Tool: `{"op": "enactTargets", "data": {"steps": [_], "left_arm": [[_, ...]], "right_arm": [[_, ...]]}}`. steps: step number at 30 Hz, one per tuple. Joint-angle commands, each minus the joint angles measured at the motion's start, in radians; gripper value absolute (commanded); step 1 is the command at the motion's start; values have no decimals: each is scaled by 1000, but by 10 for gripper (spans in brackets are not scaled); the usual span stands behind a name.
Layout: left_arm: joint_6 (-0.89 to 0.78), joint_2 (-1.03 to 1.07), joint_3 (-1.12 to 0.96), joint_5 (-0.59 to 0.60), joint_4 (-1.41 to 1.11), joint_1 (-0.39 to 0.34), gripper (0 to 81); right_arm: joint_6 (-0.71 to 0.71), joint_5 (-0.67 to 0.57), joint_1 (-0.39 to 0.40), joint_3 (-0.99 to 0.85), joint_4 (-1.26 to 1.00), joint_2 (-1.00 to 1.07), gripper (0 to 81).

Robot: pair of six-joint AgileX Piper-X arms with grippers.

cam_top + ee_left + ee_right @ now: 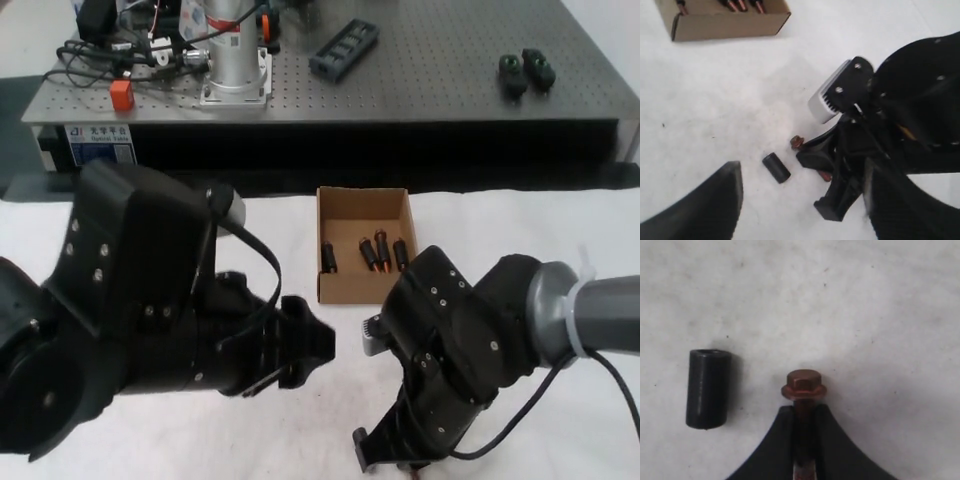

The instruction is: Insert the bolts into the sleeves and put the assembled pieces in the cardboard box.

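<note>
White cloth-covered bench (pixel 560 250); behind its far edge is a perforated metal breadboard table (pixel 450 80) with a black slotted tray (pixel 343 47), two small black parts (pixel 525 72), an orange block (pixel 121 93), a metal post (pixel 235 60) and cables.

Cardboard box (pixel 355 291) sits open-topped at the middle of the bench, close to the far edge. Four assembled pieces (pixel 375 252) lie inside, in a row toward the box's near wall.

Both arms are low over the near half of the bench, on the near side of the box.

Right gripper (pixel 803 412): fingers closed on the shank of a copper-coloured bolt (pixel 803 385). The hex flange head sticks out just past the fingertips, low over the cloth; contact with the cloth can't be judged.

Black sleeve (pixel 708 388) lies on its side on the cloth just beside the bolt, not touching it, roughly parallel to the shank, bore end visible.

Left gripper (pixel 801 169): fingers (pixel 715 205) spread wide, holding nothing. It is above the cloth facing the right gripper, with the sleeve and bolt head lying in front of it.
</note>
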Motion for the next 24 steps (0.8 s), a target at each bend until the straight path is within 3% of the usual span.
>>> {"op": "enactTargets", "data": {"steps": [1,7,15,24], "left_arm": [[-85,64,-10,-13,37,-16,494],[-123,263,-91,44,43,-85,470],[-138,539,-331,22,223,-159,471],[-130,745,-537,-35,424,-165,435]], "right_arm": [[-36,8,-26,3,54,-66,15],[-107,59,-147,44,136,-268,15],[-130,53,-323,248,254,-602,15],[-121,1,-377,341,324,-879,15]]}}
